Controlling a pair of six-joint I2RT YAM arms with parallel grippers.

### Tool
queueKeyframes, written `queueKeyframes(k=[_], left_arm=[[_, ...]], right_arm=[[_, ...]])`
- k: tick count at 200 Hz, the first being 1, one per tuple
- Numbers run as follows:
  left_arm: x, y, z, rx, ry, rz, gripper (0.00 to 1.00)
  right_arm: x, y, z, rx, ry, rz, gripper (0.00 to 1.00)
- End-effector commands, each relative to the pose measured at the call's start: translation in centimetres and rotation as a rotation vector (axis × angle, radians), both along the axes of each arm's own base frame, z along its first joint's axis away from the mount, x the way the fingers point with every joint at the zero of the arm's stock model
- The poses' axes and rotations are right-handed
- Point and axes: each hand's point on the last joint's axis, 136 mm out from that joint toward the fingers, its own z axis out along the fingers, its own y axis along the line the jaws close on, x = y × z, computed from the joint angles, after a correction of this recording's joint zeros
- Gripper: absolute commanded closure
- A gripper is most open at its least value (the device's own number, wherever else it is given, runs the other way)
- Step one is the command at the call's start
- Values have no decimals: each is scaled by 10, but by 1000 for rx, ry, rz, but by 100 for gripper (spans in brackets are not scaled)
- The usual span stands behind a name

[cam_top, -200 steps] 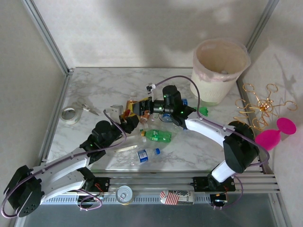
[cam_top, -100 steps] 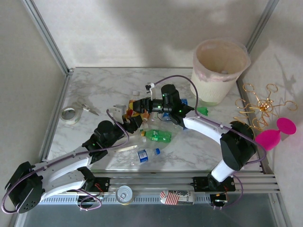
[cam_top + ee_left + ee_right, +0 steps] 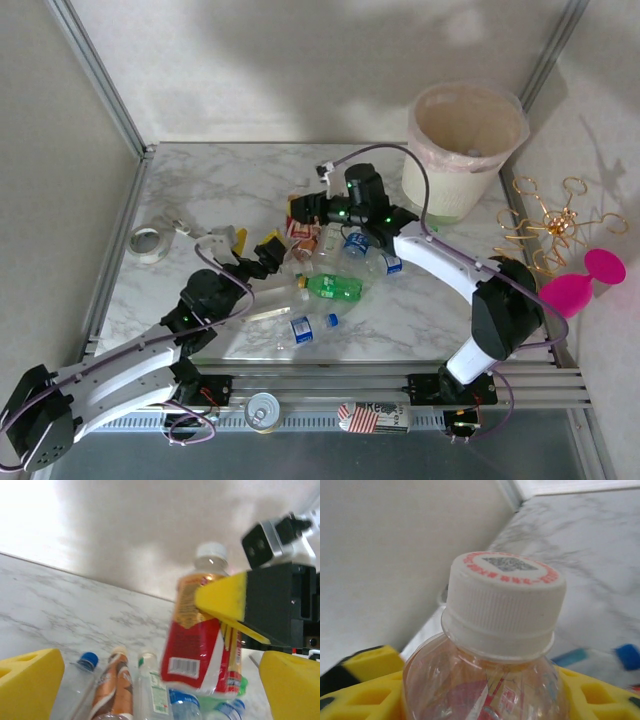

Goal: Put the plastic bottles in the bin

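The right tool pinches a red bottle with a white cap. The cap points up, and the yellow fingers press on both sides of the bottle. It is held over a pile of bottles lying in the middle of the desk. The left tool is spread wide with nothing in it, close to the red bottle. A green bottle lies near it. The bin stands at the far right corner, well apart.
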Motion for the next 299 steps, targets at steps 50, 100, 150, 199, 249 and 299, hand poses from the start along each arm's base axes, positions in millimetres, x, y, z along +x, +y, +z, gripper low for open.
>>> queueKeyframes(k=[50, 100, 150, 199, 249, 299], left_arm=[[15, 68, -50, -190, 156, 236, 0], [17, 91, -80, -310, 224, 298, 0], [18, 85, -97, -273, 288, 261, 0], [16, 85, -100, -284, 289, 250, 0], [17, 83, -98, -288, 290, 239, 0], [16, 83, -99, -285, 300, 239, 1]], right_arm=[[82, -124, 117, -282, -379, -440, 49], [126, -226, 198, -372, -562, -851, 50], [163, -318, 213, -451, -591, -1192, 50], [188, -353, 167, -507, -480, -1234, 50], [202, -350, 95, -548, -347, -1171, 45], [204, -350, 93, -547, -336, -1165, 30]])
